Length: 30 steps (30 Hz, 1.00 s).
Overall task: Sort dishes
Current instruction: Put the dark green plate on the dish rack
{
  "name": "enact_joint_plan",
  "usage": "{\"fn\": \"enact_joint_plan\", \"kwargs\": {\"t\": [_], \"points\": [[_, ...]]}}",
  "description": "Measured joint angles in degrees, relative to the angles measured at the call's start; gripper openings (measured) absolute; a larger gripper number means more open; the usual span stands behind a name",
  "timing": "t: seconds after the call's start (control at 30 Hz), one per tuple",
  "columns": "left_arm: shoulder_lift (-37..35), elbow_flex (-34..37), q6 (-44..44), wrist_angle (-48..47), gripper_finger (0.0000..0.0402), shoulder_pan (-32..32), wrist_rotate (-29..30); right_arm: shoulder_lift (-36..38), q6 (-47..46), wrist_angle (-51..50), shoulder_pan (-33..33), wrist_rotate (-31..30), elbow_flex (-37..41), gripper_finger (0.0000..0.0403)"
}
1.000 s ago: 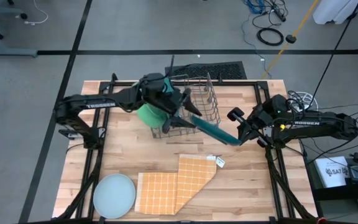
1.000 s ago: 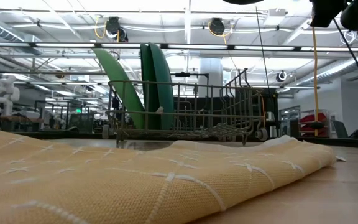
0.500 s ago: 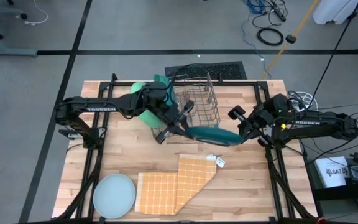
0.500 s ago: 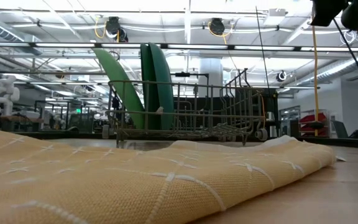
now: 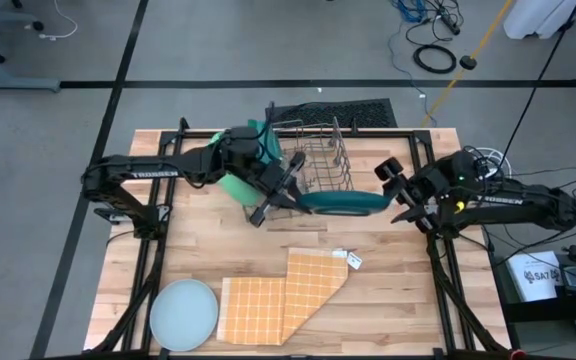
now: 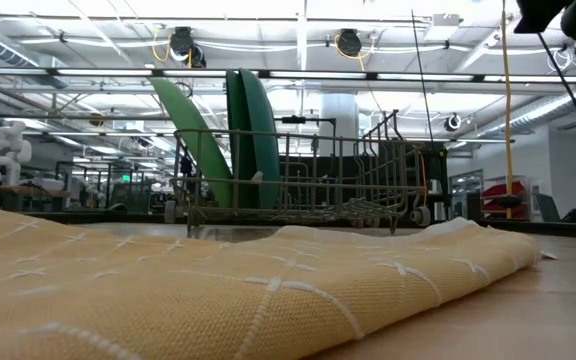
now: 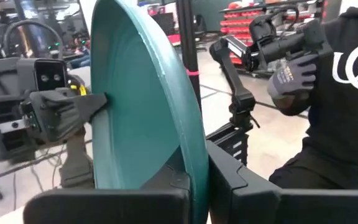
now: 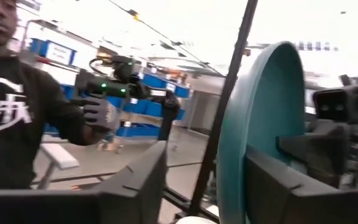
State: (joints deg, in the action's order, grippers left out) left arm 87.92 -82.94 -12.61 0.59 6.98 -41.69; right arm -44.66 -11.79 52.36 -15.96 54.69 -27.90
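The left gripper point(image 5: 286, 192) is pinching one edge of the dark teal plate point(image 5: 341, 203), holding it in the air just in front of the wire rack point(image 5: 313, 165). The right gripper point(image 5: 396, 190) is sitting spread at the plate's other edge.

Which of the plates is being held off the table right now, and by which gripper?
The dark teal plate, pinched at its rim by the left gripper. The green plates stand in the rack; the pale blue plate lies flat on the table.
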Motion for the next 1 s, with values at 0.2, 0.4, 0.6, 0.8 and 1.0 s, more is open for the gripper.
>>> {"fn": "enact_joint_plan", "kwargs": {"t": [0.2, 0.4, 0.6, 0.8, 1.0], "points": [[-2.93, 0.0, 1.64, -6.6, 0.0022, -0.56, 5.7, 5.33, 4.82, -5.4, -3.2, -6.2, -0.02, 0.0214], [-4.86, 0.0, 9.44, -8.15, 0.0022, -3.07, 22.32, 11.68, 14.97, -18.57, -4.77, -20.84, -0.04, 0.0208], [-3.71, 0.02, 30.4, -4.46, 0.0022, -4.92, 49.25, 13.62, 17.15, -24.99, -4.72, -24.78, -0.04, 0.0197], [0.7, 1.36, 42.57, -1.33, 0.0022, -6.78, 62.94, 13.42, 15.68, -27.39, -3.52, -24.74, -0.04, 0.0194], [5.64, 4.15, 51.29, 5.35, 0.0022, -7.47, 72.96, 13.42, 15.91, -28.49, -1.0, -24.67, -0.04, 0.0194]]}}
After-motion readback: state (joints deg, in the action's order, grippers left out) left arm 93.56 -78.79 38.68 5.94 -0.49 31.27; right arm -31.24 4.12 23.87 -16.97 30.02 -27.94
